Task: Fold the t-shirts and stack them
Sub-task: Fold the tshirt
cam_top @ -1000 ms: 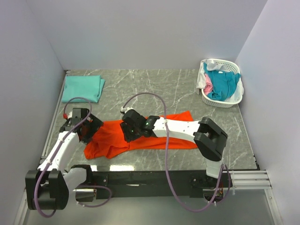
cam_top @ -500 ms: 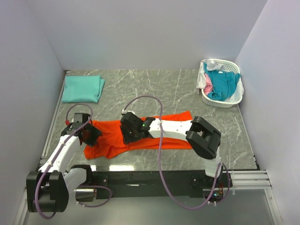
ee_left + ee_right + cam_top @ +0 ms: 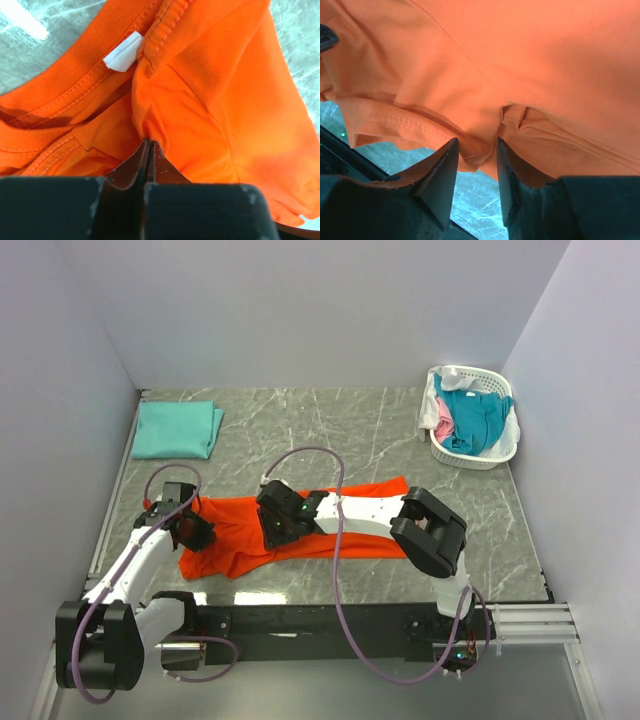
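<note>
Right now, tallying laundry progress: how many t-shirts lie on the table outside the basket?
2: the orange shirt under both arms, the folded mint-green shirt far left. More remain in the basket.

Orange t-shirt (image 3: pixel 300 530) lies crumpled mid-table; folded mint-green t-shirt (image 3: pixel 178 429) rests far-left.

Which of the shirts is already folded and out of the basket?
The mint-green shirt at the table's far-left corner, folded flat. The orange shirt lies spread under both arms; the rest are heaped in the basket.

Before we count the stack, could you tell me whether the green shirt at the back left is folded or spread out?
Folded: the green shirt lies as a compact rectangle with layered edges.
</note>
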`<state>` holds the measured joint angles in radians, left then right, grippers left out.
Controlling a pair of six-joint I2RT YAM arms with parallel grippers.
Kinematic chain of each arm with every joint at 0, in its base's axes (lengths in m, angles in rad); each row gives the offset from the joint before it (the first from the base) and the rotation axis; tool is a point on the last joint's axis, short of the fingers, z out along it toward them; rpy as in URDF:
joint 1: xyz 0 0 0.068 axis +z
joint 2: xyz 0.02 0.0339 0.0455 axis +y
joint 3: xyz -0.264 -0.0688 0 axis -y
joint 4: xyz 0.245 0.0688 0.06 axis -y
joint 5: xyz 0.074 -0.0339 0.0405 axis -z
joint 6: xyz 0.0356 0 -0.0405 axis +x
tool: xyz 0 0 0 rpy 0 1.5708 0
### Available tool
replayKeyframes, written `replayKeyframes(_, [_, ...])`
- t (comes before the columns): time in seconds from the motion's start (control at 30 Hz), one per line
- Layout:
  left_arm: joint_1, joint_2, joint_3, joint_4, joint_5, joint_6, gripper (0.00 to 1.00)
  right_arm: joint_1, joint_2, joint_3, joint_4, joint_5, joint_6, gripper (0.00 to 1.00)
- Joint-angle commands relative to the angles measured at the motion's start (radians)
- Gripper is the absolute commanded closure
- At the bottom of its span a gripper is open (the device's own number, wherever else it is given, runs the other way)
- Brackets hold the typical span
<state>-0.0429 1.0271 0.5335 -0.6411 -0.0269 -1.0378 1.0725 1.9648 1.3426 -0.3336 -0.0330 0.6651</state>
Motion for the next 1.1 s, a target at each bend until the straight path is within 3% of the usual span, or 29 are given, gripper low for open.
replayKeyframes(0.0, [-0.005, -0.024, 0.005, -0.005, -0.03, -0.004, 0.99, -0.003, 0.014, 0.036, 0.001, -0.014, 0.014, 0.6])
replayKeyframes(0.03, [-0.006, -0.033, 0.002, -0.002, -0.031, -0.005, 0.99, -0.005, 0.014, 0.035, 0.002, -0.016, 0.016, 0.63])
replayKeyframes(0.07, [-0.005, -0.048, 0.002, -0.002, -0.034, -0.008, 0.99, -0.003, 0.008, 0.03, 0.008, -0.019, 0.014, 0.76])
replayKeyframes(0.17, [-0.006, -0.07, 0.016, -0.012, -0.051, -0.01, 0.99, -0.003, -0.018, 0.026, 0.005, -0.004, 0.007, 1.0])
replayKeyframes(0.37, [-0.005, -0.088, 0.046, -0.043, -0.099, -0.021, 0.99, -0.006, -0.069, 0.023, -0.027, 0.053, -0.01, 1.0])
replayKeyframes(0.7, [-0.005, -0.091, 0.091, -0.042, -0.114, -0.008, 0.99, -0.043, -0.103, 0.009, -0.028, 0.008, -0.022, 1.0])
replayKeyframes(1.07, [-0.005, 0.024, 0.08, -0.017, -0.114, -0.007, 0.99, -0.052, -0.049, -0.017, -0.024, 0.031, -0.015, 0.99])
